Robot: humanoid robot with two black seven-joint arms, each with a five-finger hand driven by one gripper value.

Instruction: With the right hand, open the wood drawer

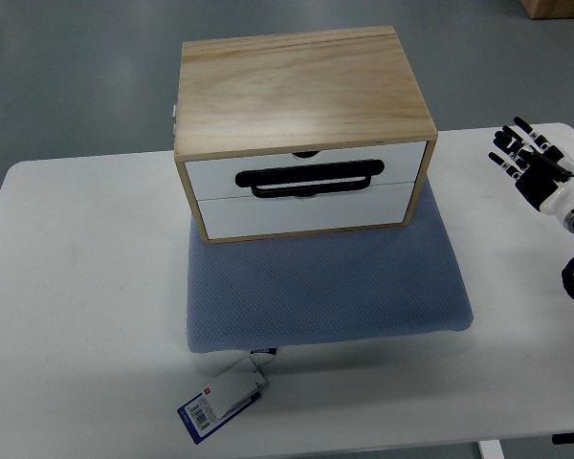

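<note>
A white table [86, 287] carries everything. At its middle lies a blue-grey cushion mat [325, 292]. On the mat's far part stands the wooden drawer box [301, 91], both white drawer fronts flush and closed. A black handle [309, 178] runs across the upper front. The right hand [540, 167] hovers well to the right of the box, fingers spread wide, holding nothing. A paper tag [222, 398] hangs off the mat's near edge.
</note>
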